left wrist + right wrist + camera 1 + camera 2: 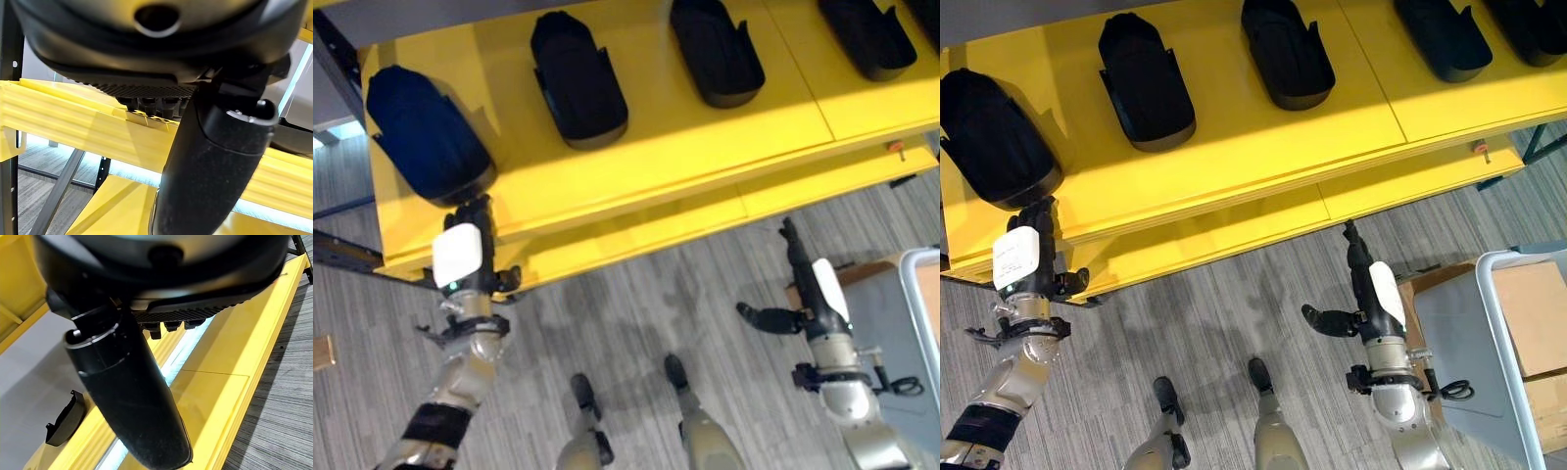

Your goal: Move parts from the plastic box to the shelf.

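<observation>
Left hand at the newest part on the shelf edge; right hand free over the floor.

The left hand (465, 257) reaches up to the front lip of the yellow metal shelf (705, 147), fingertips just at the leftmost black moulded plastic part (429, 133); its fingers are spread and do not grip that part. Four more black parts (1144, 80) lie in a row on the top deck, well apart. The right hand (1363, 294) hangs below the shelf with fingers straight and thumb out, holding nothing, near the pale plastic box (1498, 343) at the right. Risk, as a judgement: the leftmost part sits close to the shelf's front edge, so a withdrawing hand could drag it off. The right hand could also clip the lower deck (822, 186) when turning to the box.
</observation>
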Controlling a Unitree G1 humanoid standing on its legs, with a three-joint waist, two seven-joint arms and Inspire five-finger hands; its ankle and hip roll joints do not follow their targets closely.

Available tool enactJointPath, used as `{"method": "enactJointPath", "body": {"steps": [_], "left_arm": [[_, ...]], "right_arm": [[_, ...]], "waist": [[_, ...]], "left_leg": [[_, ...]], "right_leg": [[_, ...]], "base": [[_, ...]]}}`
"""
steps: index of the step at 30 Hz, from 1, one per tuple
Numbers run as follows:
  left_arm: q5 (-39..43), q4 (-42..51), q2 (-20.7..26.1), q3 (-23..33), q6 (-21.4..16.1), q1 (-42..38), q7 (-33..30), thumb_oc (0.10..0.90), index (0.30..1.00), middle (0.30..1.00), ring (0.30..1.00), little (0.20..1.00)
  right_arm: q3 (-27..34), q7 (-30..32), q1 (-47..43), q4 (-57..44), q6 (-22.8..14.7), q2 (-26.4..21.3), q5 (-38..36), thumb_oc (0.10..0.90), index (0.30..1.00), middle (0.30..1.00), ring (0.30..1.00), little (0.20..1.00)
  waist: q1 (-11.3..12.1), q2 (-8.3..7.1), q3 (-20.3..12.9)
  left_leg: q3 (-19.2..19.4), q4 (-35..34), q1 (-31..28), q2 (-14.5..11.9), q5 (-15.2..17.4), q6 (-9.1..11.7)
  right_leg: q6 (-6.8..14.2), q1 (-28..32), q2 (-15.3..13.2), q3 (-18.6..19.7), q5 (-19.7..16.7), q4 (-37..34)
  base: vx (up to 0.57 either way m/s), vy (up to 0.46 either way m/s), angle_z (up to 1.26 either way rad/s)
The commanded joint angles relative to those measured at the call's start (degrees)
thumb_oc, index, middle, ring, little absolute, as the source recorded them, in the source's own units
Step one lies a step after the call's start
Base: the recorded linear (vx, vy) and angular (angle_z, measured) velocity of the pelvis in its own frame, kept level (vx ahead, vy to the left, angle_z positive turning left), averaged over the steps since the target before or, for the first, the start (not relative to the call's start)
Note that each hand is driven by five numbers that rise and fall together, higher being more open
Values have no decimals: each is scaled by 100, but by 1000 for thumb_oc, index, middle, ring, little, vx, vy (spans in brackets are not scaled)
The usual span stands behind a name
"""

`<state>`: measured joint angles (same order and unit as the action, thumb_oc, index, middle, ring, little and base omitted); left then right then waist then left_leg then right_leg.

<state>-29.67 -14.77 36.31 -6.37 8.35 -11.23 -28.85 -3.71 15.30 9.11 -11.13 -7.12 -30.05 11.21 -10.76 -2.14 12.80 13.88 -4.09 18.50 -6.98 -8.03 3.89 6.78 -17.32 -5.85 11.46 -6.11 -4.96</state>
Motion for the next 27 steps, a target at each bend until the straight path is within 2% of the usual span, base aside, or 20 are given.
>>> {"method": "enactJointPath", "body": {"steps": [1,5,13,19,24,25,27], "left_arm": [[-65,266,201,284,-282,12,-23,900,1000,1000,1000,1000],[80,648,72,237,-545,523,208,900,1000,1000,1000,1000],[299,1234,95,221,-845,1021,561,900,1000,1000,1000,1000],[772,1683,-6,314,-1109,1636,821,900,1000,1000,1000,1000],[1912,1884,-359,372,-1426,1928,1060,900,1000,1000,1000,1000],[1924,1888,-356,376,-1427,1935,1066,900,1000,1000,1000,1000],[2873,1850,-754,238,-1561,2094,1357,900,1000,1000,1000,1000]], "right_arm": [[420,175,-290,-356,-334,-224,3,900,1000,1000,1000,1000],[471,199,-394,-285,-295,-183,12,900,1000,1000,1000,1000],[462,119,-457,-326,-296,-186,-49,900,1000,1000,1000,1000],[464,6,-416,-366,-278,-199,-36,900,1000,1000,1000,1000],[450,-80,-337,-359,-258,-96,-194,900,1000,1000,1000,1000],[450,-82,-334,-360,-257,-100,-198,900,1000,1000,1000,1000],[348,-158,-320,-306,-253,4,-341,900,1000,1000,1000,1000]], "waist": [[-88,44,-311],[-17,32,-355],[67,41,-481],[189,56,-654],[242,61,-791],[236,61,-783],[269,45,-854]], "left_leg": [[-260,1263,420,-190,661,27],[-294,1245,346,-176,670,2],[-392,1130,128,-135,652,-35],[-475,759,-242,-73,500,-64],[-515,548,-479,-43,395,-63],[-518,534,-497,-40,389,-63],[-567,482,-666,-9,420,-92]], "right_leg": [[-177,441,118,-169,714,118],[-181,520,113,-194,744,129],[-180,713,87,-263,805,153],[-137,905,72,-403,750,105],[-107,1079,57,-530,747,73],[-107,1096,55,-535,748,67],[-86,1253,32,-587,772,55]], "base": [[3,2,5],[0,1,1],[8,-3,8],[-8,0,8],[0,4,19],[8,12,20],[8,21,13]]}}
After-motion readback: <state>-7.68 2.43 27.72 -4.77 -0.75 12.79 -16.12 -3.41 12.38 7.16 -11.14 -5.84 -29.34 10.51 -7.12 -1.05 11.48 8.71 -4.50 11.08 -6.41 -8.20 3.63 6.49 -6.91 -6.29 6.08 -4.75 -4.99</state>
